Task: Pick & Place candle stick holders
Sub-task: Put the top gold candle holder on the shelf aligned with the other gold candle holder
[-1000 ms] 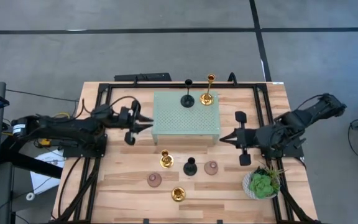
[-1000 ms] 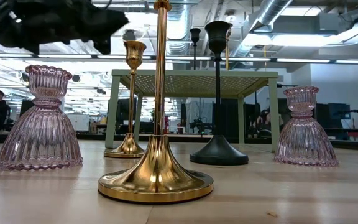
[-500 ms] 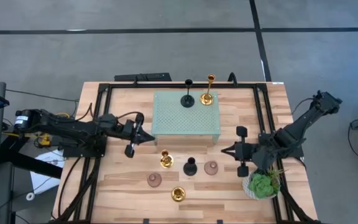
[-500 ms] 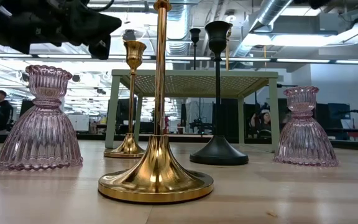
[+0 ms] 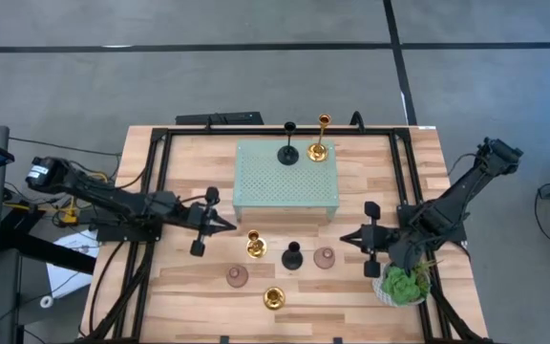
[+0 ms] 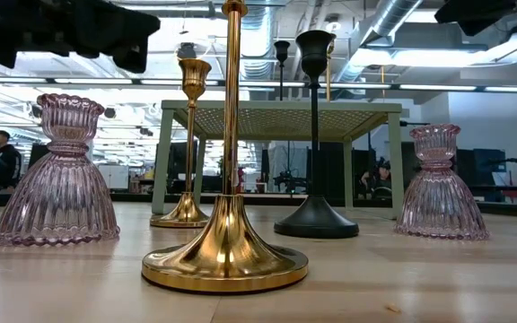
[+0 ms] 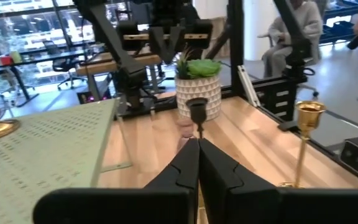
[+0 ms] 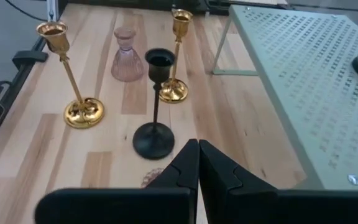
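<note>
Five candle stick holders stand on their round bases on the wooden table: a gold one (image 5: 255, 246), a black one (image 5: 292, 256), a pink one (image 5: 325, 257), a second pink one (image 5: 237, 276) and a tall gold one (image 5: 273, 298). A black holder (image 5: 287, 153) and a gold holder (image 5: 319, 148) stand on the pale-green perforated stand (image 5: 286, 186). My left gripper (image 5: 229, 226) is shut and empty, just left of the first gold holder. My right gripper (image 5: 344, 238) is shut and empty, right of the pink holder; the black holder (image 8: 156, 106) stands ahead of its fingers.
A green plant in a white pot (image 5: 404, 284) stands at the near right, close under my right arm. A black frame (image 5: 157, 191) runs along the table's sides. A dark flat device (image 5: 220, 118) lies at the far edge. People sit in the room beyond.
Both grippers have moved toward the table's near edge, the left one closing and the right one staying shut. My left gripper has gone from beside the green stand's left side to just left of the gold holder. My right gripper has gone from the stand's near right corner to level with the pink holder.
</note>
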